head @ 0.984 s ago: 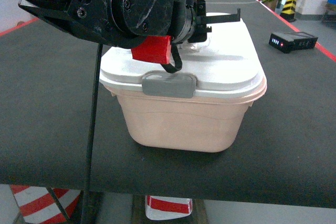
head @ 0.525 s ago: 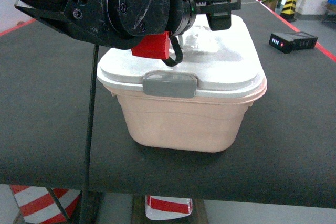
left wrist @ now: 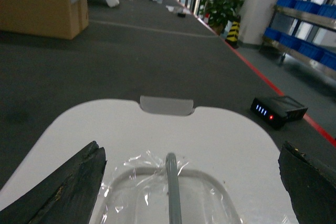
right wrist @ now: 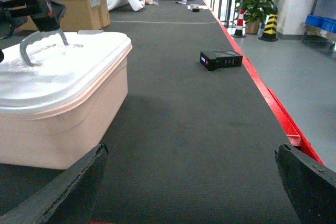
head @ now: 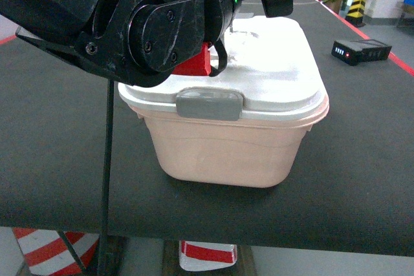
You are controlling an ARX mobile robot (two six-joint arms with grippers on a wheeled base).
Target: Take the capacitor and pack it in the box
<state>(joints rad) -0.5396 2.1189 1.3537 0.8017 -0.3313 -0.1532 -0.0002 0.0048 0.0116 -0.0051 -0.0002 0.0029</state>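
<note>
Box: the pale pink box (head: 226, 150) sits on the dark table mat (head: 58, 140), close to the near edge, with its white lid (head: 272, 75) on.
Front clasp: a grey clasp (head: 209, 104) sits at the middle of the lid's near rim; the left wrist view shows a second grey clasp (left wrist: 167, 105) at the far rim.
Handle: a grey handle (right wrist: 42, 39) stands upright from the lid's centre, over a recess wrapped in clear film (left wrist: 142, 182).
Left gripper: the left gripper (left wrist: 189, 182) hovers over the lid, its two dark fingers (left wrist: 58, 190) spread wide to either side of the handle; nothing is between them.
Left gripper against handle: in the right wrist view one fingertip lies just beside the top of the handle; whether it touches cannot be told.
Right gripper: the right gripper (right wrist: 194, 182) is to the right of the box, low over the mat, fingers wide apart and empty, well apart from the box.
Beyond: a black battery pack (head: 360, 51) with lit indicators lies on the mat to the far right of the box.
Background: a brown cardboard carton (left wrist: 42, 1) stands at the far left.
</note>
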